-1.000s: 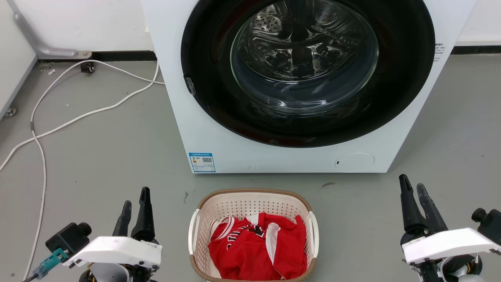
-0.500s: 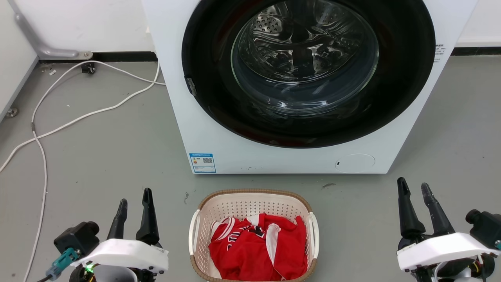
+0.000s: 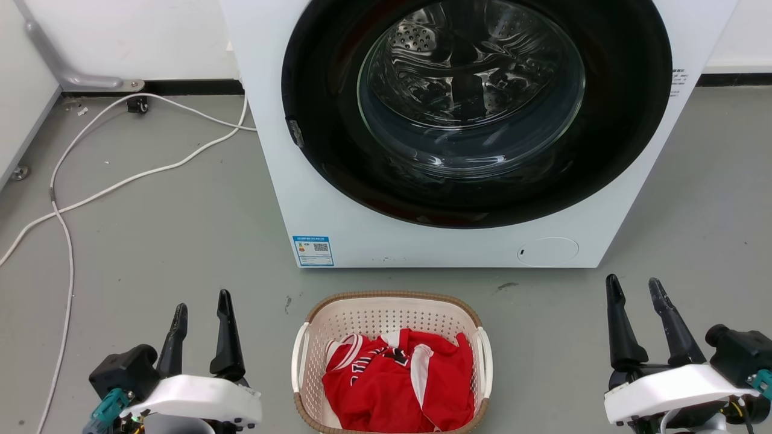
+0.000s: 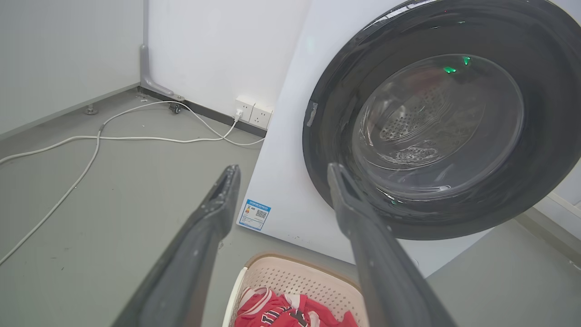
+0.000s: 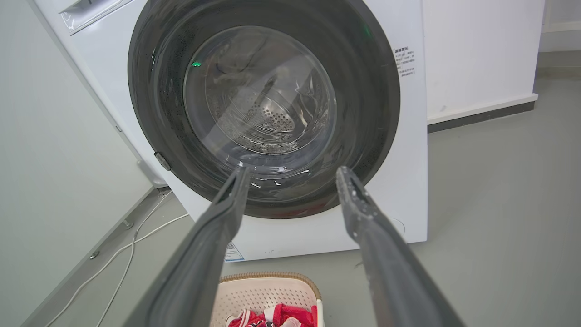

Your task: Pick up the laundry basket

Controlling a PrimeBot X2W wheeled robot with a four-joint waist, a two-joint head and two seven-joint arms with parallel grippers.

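1. The left gripper (image 3: 202,301) has its jaws spread apart and holds nothing. The right gripper (image 3: 633,280) is the same — released and empty.
2. Both hover over the grey floor (image 3: 181,241) with fingers pointing to 12 o'clock. They are well apart from the laundry basket (image 3: 386,314): the left one at its 9 o'clock, the right one at its 3 o'clock and farther off.
3. The basket stands on the floor at 6 o'clock of the head view, near the washer (image 3: 362,229) at its 12 o'clock. A red garment (image 3: 398,386) lies inside.
4. I judge the step to be the approach; no grasp is begun. Next, each gripper should go inward and down to the white handle on its side — left handle (image 3: 297,355), right handle (image 3: 484,355) — and both should close evenly, so the basket lifts level.
5. The near rim is cut off at the bottom edge. The gap behind each handle is hard to make out, so I cannot tell whether a finger fits.
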